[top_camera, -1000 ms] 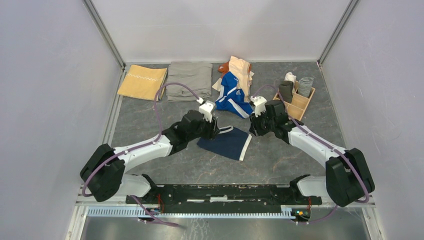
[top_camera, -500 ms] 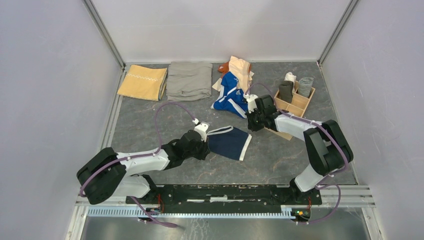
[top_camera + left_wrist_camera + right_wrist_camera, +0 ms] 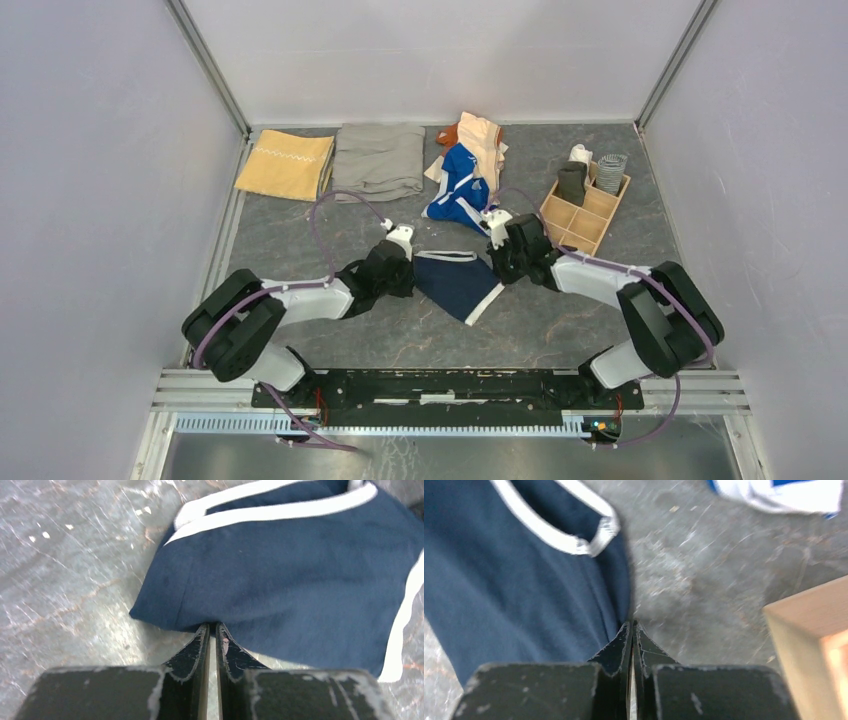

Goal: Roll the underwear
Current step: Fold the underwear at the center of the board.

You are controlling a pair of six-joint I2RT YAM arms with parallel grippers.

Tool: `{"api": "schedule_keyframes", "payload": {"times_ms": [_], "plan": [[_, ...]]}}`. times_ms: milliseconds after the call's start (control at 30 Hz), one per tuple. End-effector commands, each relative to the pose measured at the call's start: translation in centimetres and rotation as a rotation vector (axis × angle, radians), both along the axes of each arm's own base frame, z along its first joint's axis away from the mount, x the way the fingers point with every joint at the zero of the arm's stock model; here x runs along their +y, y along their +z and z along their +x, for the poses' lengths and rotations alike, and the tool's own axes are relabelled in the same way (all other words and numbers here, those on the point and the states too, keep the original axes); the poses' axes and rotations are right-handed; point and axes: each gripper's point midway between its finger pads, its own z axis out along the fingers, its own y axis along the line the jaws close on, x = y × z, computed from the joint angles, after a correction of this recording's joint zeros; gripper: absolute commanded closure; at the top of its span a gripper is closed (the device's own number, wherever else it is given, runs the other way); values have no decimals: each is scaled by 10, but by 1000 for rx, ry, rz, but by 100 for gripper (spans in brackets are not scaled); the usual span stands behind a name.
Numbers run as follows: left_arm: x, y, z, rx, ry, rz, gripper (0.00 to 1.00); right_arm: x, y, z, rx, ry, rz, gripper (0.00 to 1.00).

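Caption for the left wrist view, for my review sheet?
Left tool pinching the near edge of the navy briefs on the grey table.

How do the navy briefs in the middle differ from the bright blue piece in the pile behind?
The navy briefs lie spread flat and alone on the table; the blue piece is crumpled in a heap against a peach cloth. The navy briefs are dark; the blue piece is bright. Both have white trim.
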Motion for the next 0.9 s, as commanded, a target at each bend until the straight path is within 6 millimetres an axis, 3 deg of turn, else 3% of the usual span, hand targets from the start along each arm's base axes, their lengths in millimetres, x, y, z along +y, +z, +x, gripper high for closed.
{"api": "schedule_keyframes", "payload": {"times_ms": [0,200,267,433,533,633,867], "plan": [[-7,16,38,-74,27,-3,85,0,-17,-55,87,31,-27,95],[-24,23,79,-112,-16,49,86,47,-7,-115,44,87,85,94],[-30,29,94,-133,-27,82,86,53,0,-124,10,69,136,92],[-25,48,103,-168,-5,105,83,7,15,-101,-166,-140,70,92],[-19,65,93,-186,7,59,81,-7,31,-89,-228,-201,63,91],[-16,77,72,-179,-3,-14,81,-7,35,-85,-220,-194,73,91],[-54,105,-23,-240,-227,-244,75,2,48,-75,-215,-210,186,69]]}}
